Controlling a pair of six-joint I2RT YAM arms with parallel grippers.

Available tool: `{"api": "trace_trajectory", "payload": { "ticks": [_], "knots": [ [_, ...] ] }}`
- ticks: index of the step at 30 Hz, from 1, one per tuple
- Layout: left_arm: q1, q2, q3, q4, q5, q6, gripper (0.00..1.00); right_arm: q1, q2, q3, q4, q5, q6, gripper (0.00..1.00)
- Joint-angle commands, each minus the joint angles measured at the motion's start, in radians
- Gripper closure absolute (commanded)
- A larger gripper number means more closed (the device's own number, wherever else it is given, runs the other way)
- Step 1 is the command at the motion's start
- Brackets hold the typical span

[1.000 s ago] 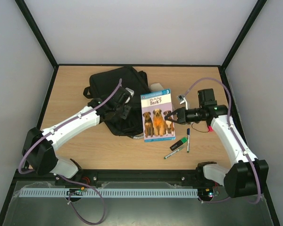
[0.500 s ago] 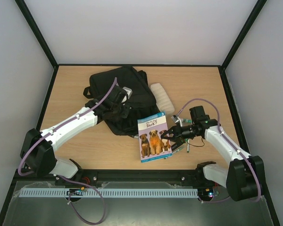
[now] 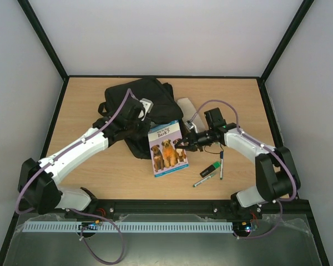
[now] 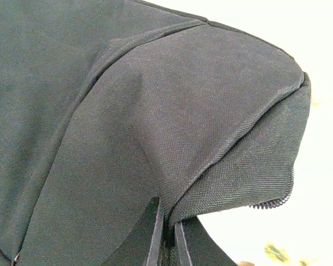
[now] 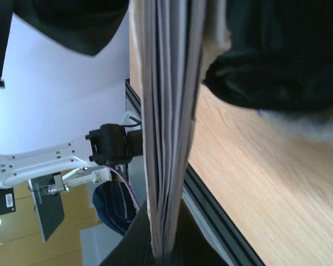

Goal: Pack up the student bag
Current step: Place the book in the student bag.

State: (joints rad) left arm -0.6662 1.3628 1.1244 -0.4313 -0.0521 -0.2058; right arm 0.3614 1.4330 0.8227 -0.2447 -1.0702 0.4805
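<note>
The student bag [image 3: 137, 98], a large black fabric backpack, lies at the back left of the table. My left gripper [image 3: 137, 117] is shut on a fold of its fabric near the zip edge. In the left wrist view that fabric [image 4: 172, 127] fills the frame, and the gripper [image 4: 167, 235] pinches it. My right gripper [image 3: 184, 145] is shut on the right edge of a dog picture book [image 3: 166, 151], which it holds just in front of the bag's right side. The right wrist view shows the book [image 5: 166, 111] edge-on, its pages clamped in the gripper [image 5: 166, 246].
A white rolled pouch [image 3: 186, 105] lies right of the bag. A green and black marker [image 3: 211, 169] and two pens [image 3: 221, 164] [image 3: 204, 179] lie on the wooden table [image 3: 238, 100] near the front right. Light grey walls frame the table.
My right gripper swung the book down toward the front edge, then left to the bag's front right. My left gripper rose a little, still holding the bag.
</note>
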Motion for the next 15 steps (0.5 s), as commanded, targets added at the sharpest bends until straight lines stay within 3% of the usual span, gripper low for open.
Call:
{"api": "trace_trajectory", "payload": {
  "ticks": [1, 10, 15],
  "knots": [
    [-0.001, -0.071, 0.031, 0.075, 0.032, 0.014, 0.98, 0.04, 0.131, 0.109, 0.078, -0.057, 0.03, 0.99],
    [-0.001, -0.101, 0.033, 0.066, 0.023, 0.023, 0.98, 0.111, 0.288, 0.278, 0.047, -0.074, -0.022, 0.99],
    [-0.001, -0.112, 0.031, 0.072, 0.021, 0.024, 0.97, 0.116, 0.326, 0.271, 0.155, -0.044, 0.072, 0.99]
  ]
}}
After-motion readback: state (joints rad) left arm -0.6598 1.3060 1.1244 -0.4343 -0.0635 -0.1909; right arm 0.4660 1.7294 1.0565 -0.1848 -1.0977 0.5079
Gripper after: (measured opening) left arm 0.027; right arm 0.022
